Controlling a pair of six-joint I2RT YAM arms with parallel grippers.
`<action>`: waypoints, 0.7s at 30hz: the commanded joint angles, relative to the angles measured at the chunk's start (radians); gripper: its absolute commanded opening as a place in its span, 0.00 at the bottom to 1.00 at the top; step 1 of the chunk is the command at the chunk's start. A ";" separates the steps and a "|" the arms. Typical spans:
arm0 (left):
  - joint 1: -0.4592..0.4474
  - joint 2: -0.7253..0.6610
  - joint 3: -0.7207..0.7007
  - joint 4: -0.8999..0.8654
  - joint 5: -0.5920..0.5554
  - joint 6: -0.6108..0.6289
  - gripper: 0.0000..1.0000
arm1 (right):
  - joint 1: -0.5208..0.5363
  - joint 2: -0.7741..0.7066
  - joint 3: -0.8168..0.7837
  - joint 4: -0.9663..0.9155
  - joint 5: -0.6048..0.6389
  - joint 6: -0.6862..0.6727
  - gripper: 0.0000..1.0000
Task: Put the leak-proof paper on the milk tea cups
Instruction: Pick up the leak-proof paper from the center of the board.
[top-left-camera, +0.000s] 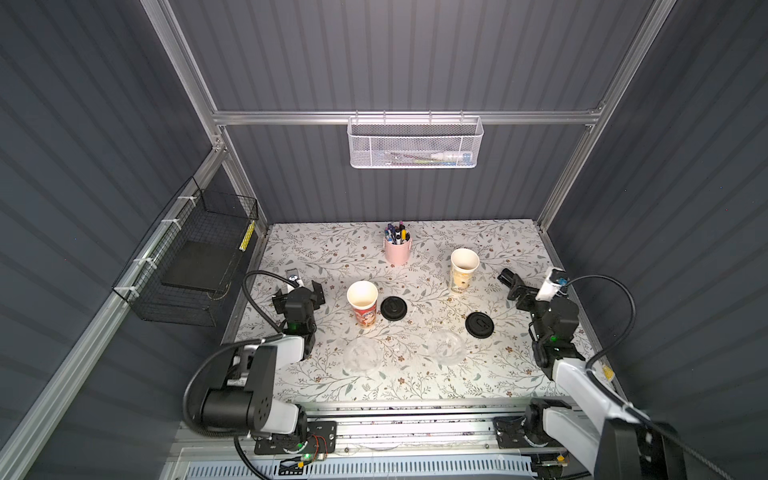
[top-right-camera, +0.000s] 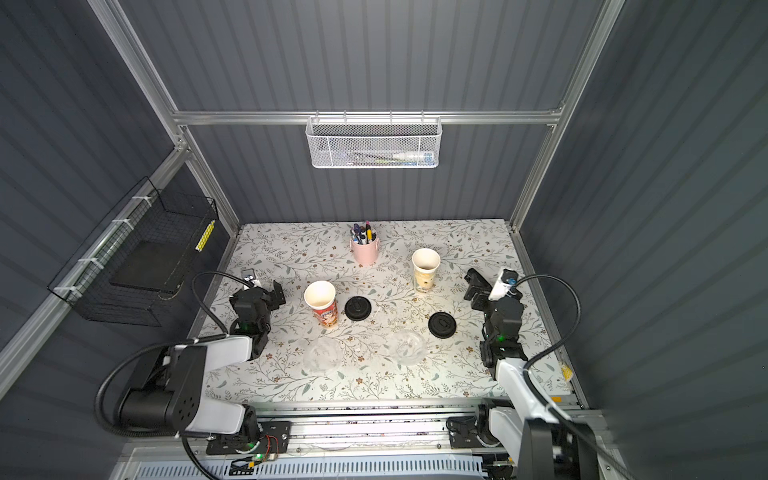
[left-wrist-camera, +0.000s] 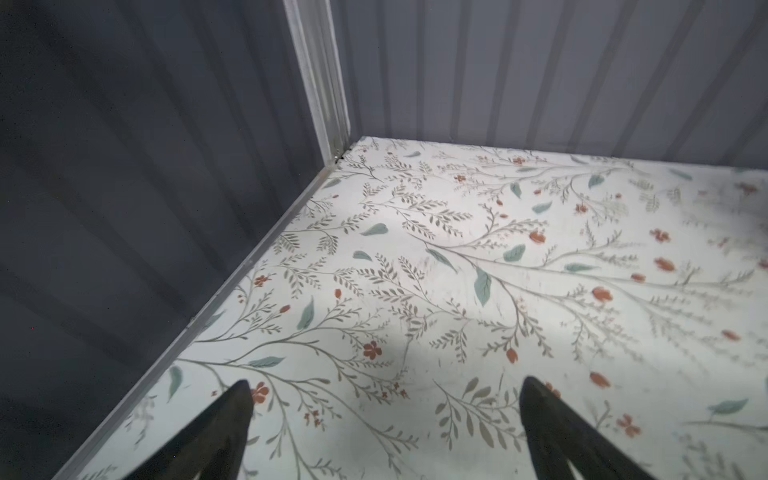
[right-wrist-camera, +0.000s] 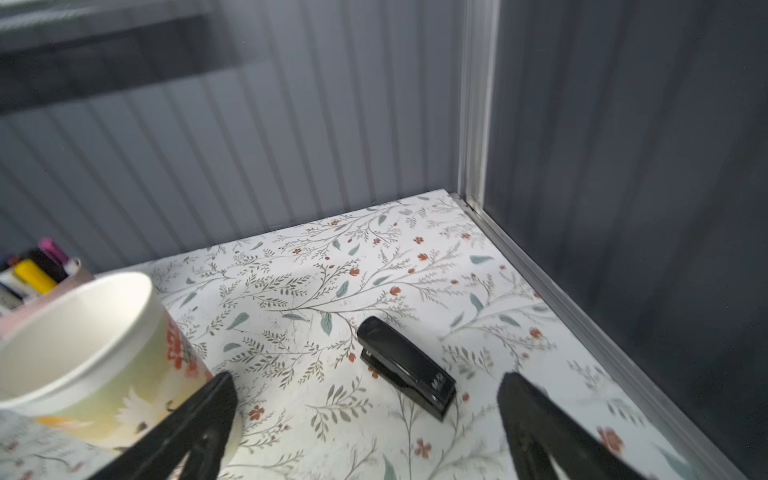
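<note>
Left wrist view: the left gripper (left-wrist-camera: 385, 382) hangs over bare floral-printed tabletop (left-wrist-camera: 457, 270), its two black tapered fingers spread wide and holding nothing. The right gripper (right-wrist-camera: 366, 376) is just as wide and empty. A glossy black plastic stapler (right-wrist-camera: 405, 368) lies just ahead of its fingertips, and the pale cream-yellow tapered paper cup (right-wrist-camera: 95, 353) stands upright close on its inward side.

In a top view, the red-orange cartoon-print paper cup (top-left-camera: 363, 303) stands upright near the left gripper's inward side. Both cup mouths face up and are uncovered, probably so a film can be laid straight across each rim.

One round sheet of leak-proof paper (top-left-camera: 361, 355) lies on the table behind and inward of the left gripper, toward the arm's base. The second sheet (top-left-camera: 446, 347) lies likewise behind and inward of the right gripper. This layout seems to give each arm its own sheet and cup. Both sheets are thin, crinkled and translucent, and they almost vanish against the print. They look flimsy, so a raised wrinkle is likely the easiest place to pinch. Two rigid round black plastic lids (top-left-camera: 393, 308) (top-left-camera: 479, 325) lie flat between the cups and the sheets, untouched.
</note>
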 joint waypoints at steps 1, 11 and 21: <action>-0.005 -0.088 0.180 -0.565 -0.044 -0.215 1.00 | -0.021 -0.082 0.122 -0.542 0.145 0.302 0.99; -0.005 -0.031 0.388 -1.275 0.403 -0.582 0.95 | -0.022 -0.077 0.229 -0.934 -0.370 0.455 0.99; -0.075 -0.216 0.188 -1.339 0.553 -0.772 0.80 | 0.547 -0.108 0.156 -0.752 -0.426 0.462 0.86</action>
